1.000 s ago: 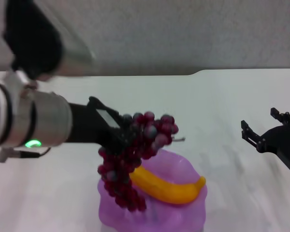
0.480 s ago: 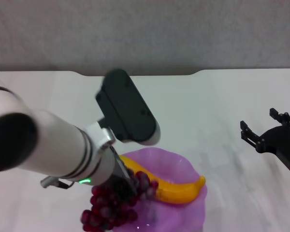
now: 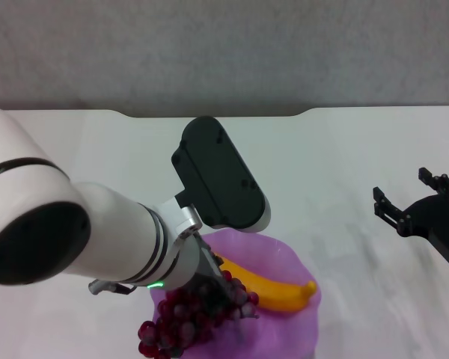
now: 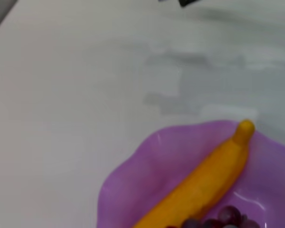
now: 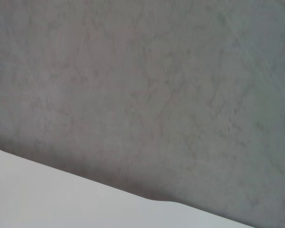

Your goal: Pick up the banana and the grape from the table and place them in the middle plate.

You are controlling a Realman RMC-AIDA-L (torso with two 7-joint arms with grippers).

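The yellow banana [image 3: 273,294] lies across the purple scalloped middle plate [image 3: 284,258] at the near edge of the head view. My left gripper [image 3: 213,283] is low over the plate's left side, mostly hidden by its own wrist, and opening to let go of the dark red grape bunch [image 3: 187,321]. The bunch hangs over the plate's left rim, beside the banana. The left wrist view shows the banana [image 4: 204,183] in the plate [image 4: 133,175] with a few grapes [image 4: 223,219] at the picture's edge. My right gripper [image 3: 419,202] is open and empty, parked over the table at the right.
The white table [image 3: 344,149] has a notched far edge with a grey wall behind it. The right wrist view shows only that wall [image 5: 142,85] and a strip of table [image 5: 38,199]. My bulky left arm [image 3: 75,247] covers the near left.
My left arm has swung in over the plate and lowered the grape bunch from above the banana to the plate's left side. The right arm has not moved.
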